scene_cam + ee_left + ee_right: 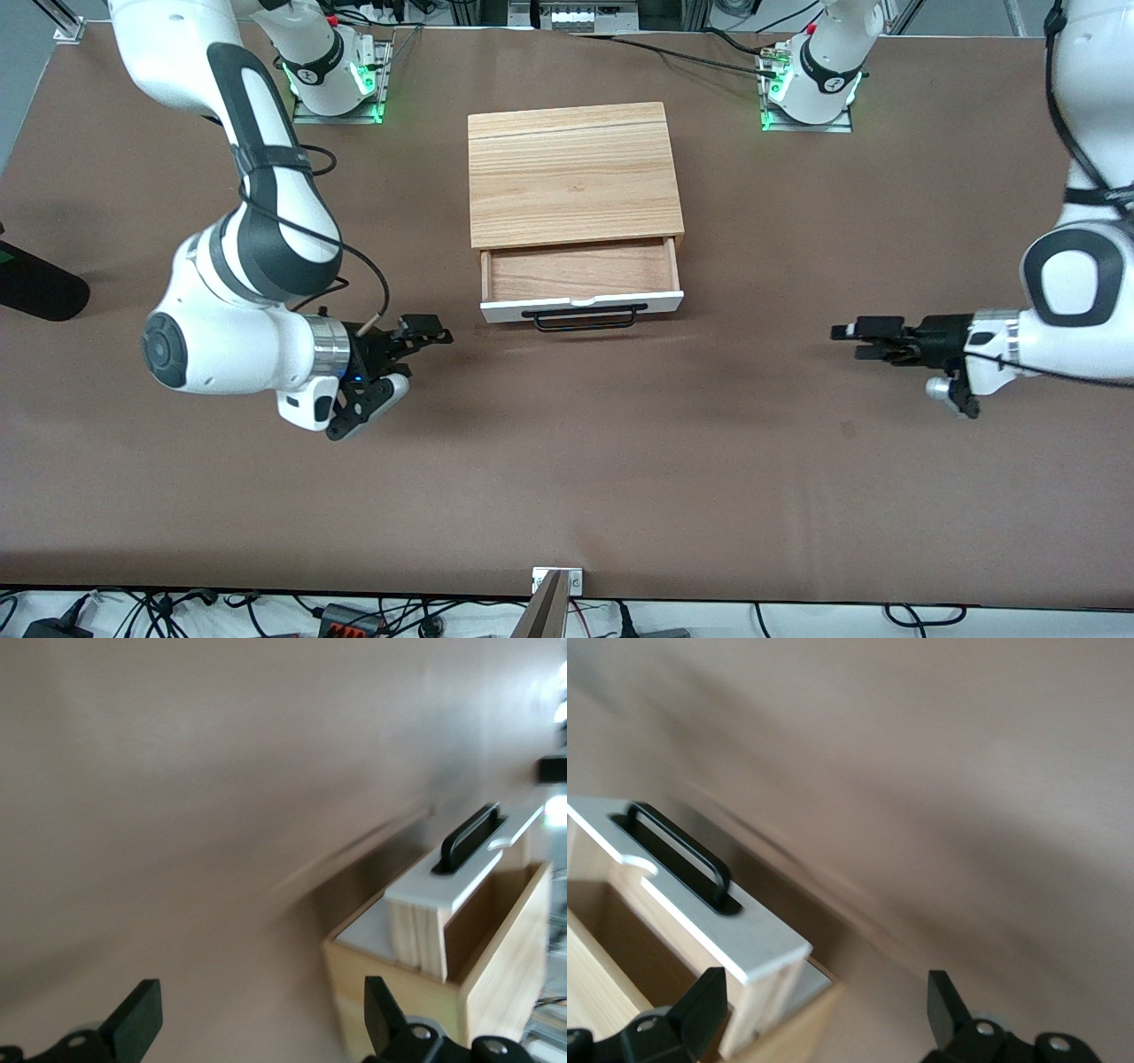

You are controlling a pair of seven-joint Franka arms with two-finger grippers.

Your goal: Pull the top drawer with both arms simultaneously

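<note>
Drawer [582, 276] sits pulled out of the box [574, 173] mid-table, handle [584, 317] free. I've got both grippers spread wide, holding nothing: right gripper [409, 359] and left gripper [873, 340] flank the drawer, well apart from it. Looks like the pull is done; next I'd just retreat. Bare table [567, 478] all round, plenty of room.

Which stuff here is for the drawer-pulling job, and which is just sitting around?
For the job:
- top drawer, already pulled out
- its handle
- left tool, open, over the table
- right tool, open, over the table

Just sitting around:
- lower drawer, shut
- wooden box
</note>
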